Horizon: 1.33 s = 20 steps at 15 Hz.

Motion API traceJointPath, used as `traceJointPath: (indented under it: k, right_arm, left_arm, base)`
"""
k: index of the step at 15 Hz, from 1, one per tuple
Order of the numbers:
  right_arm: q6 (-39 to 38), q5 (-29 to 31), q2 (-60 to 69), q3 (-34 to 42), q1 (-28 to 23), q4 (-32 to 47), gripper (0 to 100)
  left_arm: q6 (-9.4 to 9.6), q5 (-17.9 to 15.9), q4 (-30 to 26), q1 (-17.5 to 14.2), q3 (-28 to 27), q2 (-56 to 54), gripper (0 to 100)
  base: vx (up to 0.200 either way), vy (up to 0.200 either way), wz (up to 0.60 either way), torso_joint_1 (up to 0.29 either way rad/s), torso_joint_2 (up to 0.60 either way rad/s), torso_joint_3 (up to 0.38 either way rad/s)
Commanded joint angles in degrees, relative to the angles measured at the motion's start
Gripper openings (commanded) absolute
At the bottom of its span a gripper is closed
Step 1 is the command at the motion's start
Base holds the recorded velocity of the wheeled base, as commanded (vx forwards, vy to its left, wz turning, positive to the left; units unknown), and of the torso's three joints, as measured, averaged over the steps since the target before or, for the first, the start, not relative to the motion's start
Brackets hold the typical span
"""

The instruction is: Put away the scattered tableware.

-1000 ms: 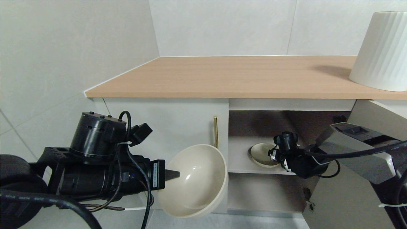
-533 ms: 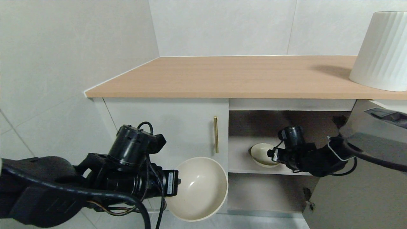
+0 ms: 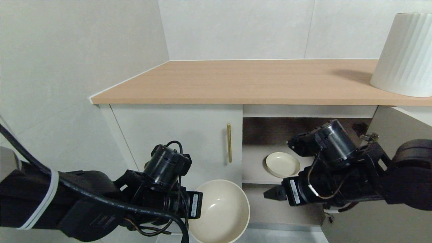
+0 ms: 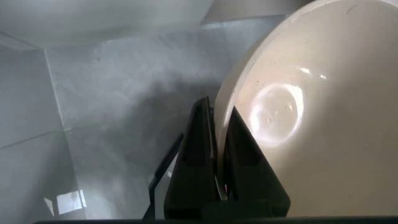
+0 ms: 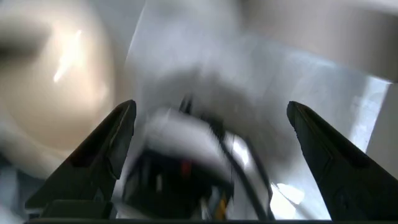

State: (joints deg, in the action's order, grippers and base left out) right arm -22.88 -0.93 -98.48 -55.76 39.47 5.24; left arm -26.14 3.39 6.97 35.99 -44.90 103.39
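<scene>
My left gripper (image 3: 198, 206) is shut on the rim of a large cream bowl (image 3: 221, 212), held low in front of the cabinet's closed left door; in the left wrist view its fingers (image 4: 211, 143) pinch the bowl (image 4: 317, 118) wall. A small cream plate (image 3: 282, 164) lies on the shelf inside the open right compartment. My right gripper (image 3: 270, 194) sits outside the cabinet, in front of that shelf, pointing left toward the bowl. In the right wrist view the right gripper (image 5: 211, 124) stands open with nothing between its fingers, the bowl (image 5: 50, 81) blurred beyond.
A wooden countertop (image 3: 249, 81) tops the cabinet, with a white ribbed lampshade-like object (image 3: 405, 54) at its right end. The left door has a brass handle (image 3: 229, 142). The right door (image 3: 401, 118) hangs open at the right. White tiled walls stand behind and to the left.
The right gripper has pulled back out of the cabinet, leaving the plate on the shelf, and now sits higher. The left gripper has carried the bowl down and to the right.
</scene>
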Motion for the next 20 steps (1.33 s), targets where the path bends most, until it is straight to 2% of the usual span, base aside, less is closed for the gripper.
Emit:
traceJointPath:
  k: [1, 5, 10, 13, 14, 20]
  right_arm:
    - [0.6, -0.3, 1.8, 0.5, 4.7, 1.4, 100]
    - [0.5, -0.2, -3.0, 0.4, 7.6, 0.9, 100]
    - [-1.3, 1.0, -5.8, 0.2, 8.3, -3.0, 100]
    - [-2.1, 4.5, -8.6, 0.0, 8.7, -5.8, 100]
    - [-3.0, 4.9, -9.0, 0.0, 8.7, -6.8, 0]
    - [-3.5, 4.9, -8.0, 0.3, 8.9, -7.1, 0]
  left_arm:
    - [-0.05, 0.0, 0.0, 0.4, -0.5, 0.2, 0]
    - [-0.14, 0.0, 0.1, 1.1, -0.5, 0.7, 0]
    - [-0.05, 0.0, 0.1, 1.7, -0.6, 0.6, 0]
    - [-0.14, 0.0, 0.1, 1.8, -0.9, 0.6, 0]
    - [-0.14, 0.0, 0.1, 1.8, -0.9, 0.6, 0]
    - [-0.14, 0.0, 0.1, 1.9, -0.9, 1.5, 0]
  base:
    - [0.000, 0.000, 0.00, 0.000, 0.00, 0.000]
    - [0.000, 0.000, 0.00, 0.000, 0.00, 0.000]
    - [0.000, 0.000, 0.00, 0.000, 0.00, 0.000]
    - [0.000, 0.000, 0.00, 0.000, 0.00, 0.000]
    - [0.000, 0.000, 0.00, 0.000, 0.00, 0.000]
    - [0.000, 0.000, 0.00, 0.000, 0.00, 0.000]
